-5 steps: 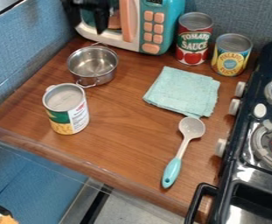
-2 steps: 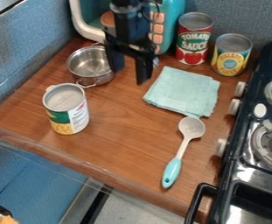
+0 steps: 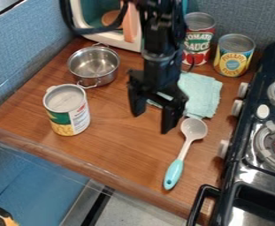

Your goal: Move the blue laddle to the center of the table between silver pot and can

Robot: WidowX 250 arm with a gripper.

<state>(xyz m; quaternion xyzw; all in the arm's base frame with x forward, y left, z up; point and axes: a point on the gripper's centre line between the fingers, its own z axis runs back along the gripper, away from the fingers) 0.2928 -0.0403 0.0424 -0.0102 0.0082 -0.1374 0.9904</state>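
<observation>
Gripper: the black gripper (image 3: 153, 120) and its arm have come nearer and to the right since the last frame, toward the spoon; the pot, cans and cloth have not shifted.
Jaws: apart, with bare wood seen between them and nothing held.
Blue ladle: the blue-handled ladle (image 3: 173, 173) lies on the near right part of the table (image 3: 116, 141), bowl pointing far, handle toward the near edge, just right of the gripper.
Silver pot: the silver pot (image 3: 93, 66) stands at the far left, with the left can (image 3: 66, 110) upright just nearer.
Cloth: the folded teal cloth (image 3: 203, 95) lies just beyond the ladle's bowl; a grasp at that end could drag it along.
Grasp risk: the handle looks smooth and rounded, so an off-centre pinch would probably let it roll or swing.
Right side: the stove (image 3: 260, 174) is near enough that a wide swing could knock the ladle on its knobs.
Goal risk: little room shows between pot and left can, so a long ladle lowered there might tip the can; which can is meant is also open to doubt.
Labels: the red can (image 3: 200, 33) has bold pale lettering over a tomato picture, partly covered by the arm; the yellow-and-blue can (image 3: 233, 62) has clear lettering too; the left can's green and white label has print too small to tell.
</observation>
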